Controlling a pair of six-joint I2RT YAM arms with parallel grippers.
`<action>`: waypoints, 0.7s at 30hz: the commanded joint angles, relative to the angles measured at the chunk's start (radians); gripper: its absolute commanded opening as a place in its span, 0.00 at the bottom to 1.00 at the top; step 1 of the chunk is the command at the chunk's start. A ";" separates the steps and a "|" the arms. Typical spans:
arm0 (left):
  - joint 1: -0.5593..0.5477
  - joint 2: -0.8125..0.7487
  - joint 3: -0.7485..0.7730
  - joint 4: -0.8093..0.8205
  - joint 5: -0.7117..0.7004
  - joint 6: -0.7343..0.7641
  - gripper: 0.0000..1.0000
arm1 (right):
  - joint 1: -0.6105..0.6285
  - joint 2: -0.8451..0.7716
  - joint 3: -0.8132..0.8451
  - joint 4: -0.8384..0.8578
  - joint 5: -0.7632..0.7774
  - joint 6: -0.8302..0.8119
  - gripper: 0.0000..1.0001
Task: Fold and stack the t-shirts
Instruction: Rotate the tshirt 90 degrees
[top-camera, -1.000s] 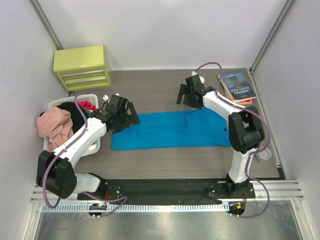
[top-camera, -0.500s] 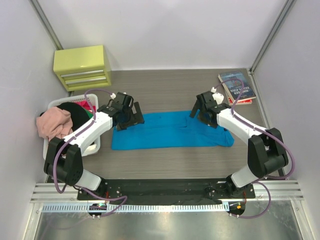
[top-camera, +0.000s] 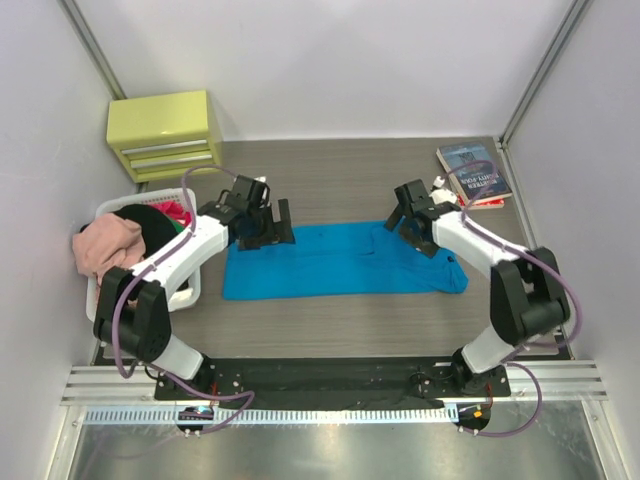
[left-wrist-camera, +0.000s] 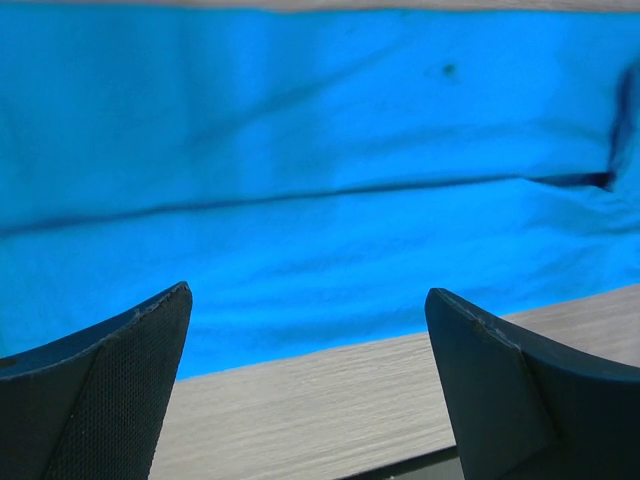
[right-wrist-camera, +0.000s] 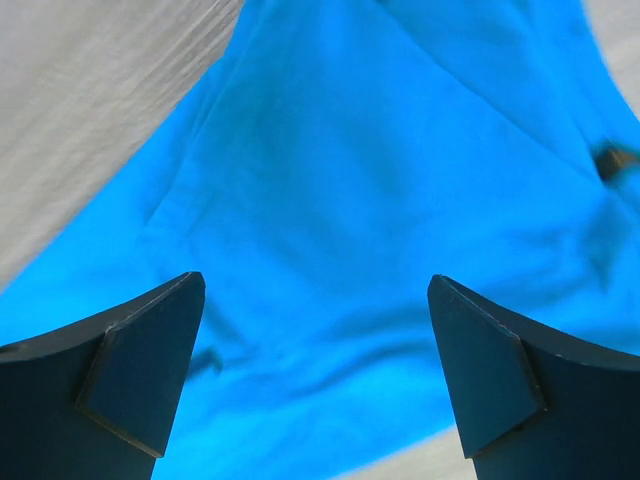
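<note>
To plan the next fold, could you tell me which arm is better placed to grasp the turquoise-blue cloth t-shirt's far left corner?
Probably the left. Its open left gripper hangs right over that corner of the turquoise-blue cloth t-shirt, while the open right gripper is above the opposite end.

readable text: 'FOUR' | book (top-camera: 474, 168): several lines of pale lettering on the dark-blue cover, top view only, too small and blurred to make out much else

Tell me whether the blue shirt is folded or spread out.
Folded lengthwise, it seems: the blue shirt lies as a long flat strip on the table, a layered edge running along it. Not yet folded short.
</note>
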 joint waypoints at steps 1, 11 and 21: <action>0.003 0.048 0.125 0.047 0.127 0.244 1.00 | -0.012 -0.201 -0.052 -0.094 0.058 0.246 1.00; 0.000 0.071 0.103 0.136 0.390 0.906 1.00 | -0.052 -0.208 -0.080 -0.252 0.024 0.568 1.00; -0.088 0.224 0.107 0.035 0.312 1.224 1.00 | -0.108 -0.092 -0.082 -0.186 0.006 0.690 1.00</action>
